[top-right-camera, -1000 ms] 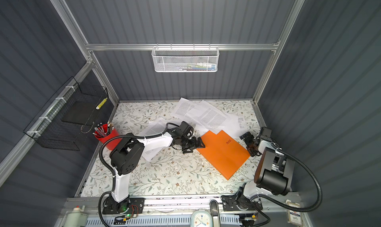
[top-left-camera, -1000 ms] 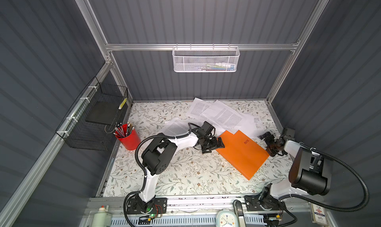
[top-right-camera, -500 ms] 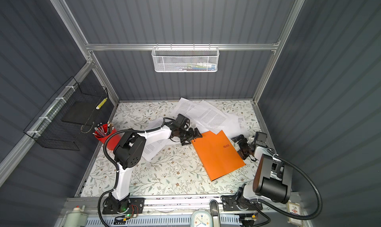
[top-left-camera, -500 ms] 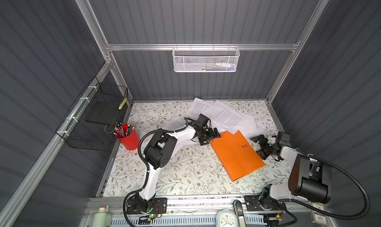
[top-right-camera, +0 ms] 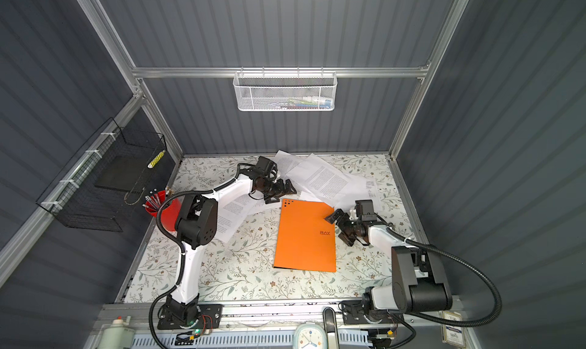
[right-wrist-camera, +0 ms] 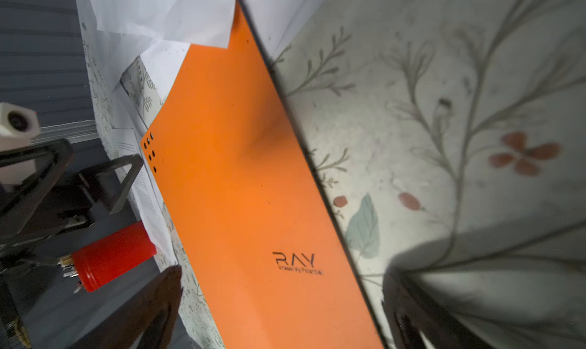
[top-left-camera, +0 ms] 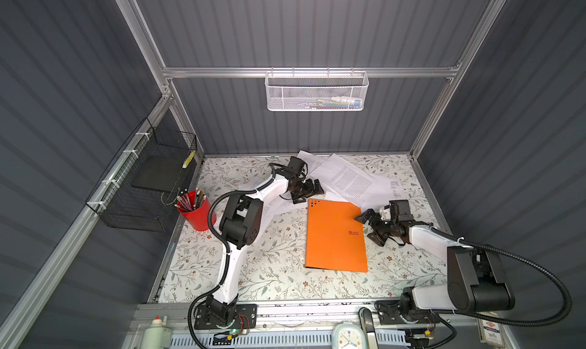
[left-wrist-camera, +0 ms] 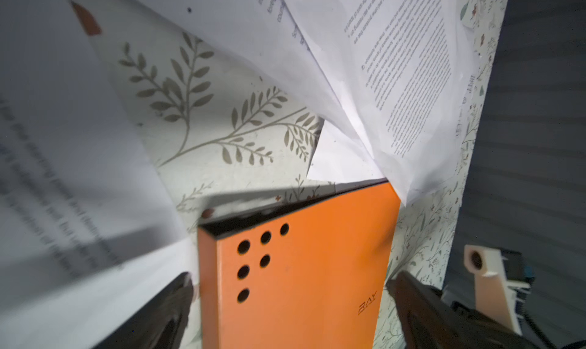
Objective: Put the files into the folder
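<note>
Folder (top-left-camera: 335,236) closed, flat, orange

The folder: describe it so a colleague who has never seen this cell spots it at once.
Start at the floral tabletop. Right of its middle in both top views, below the scattered white files, lies the folder, closed and flat. It is the only orange thing there, with a small dark logo and dark dots at one corner.
</note>
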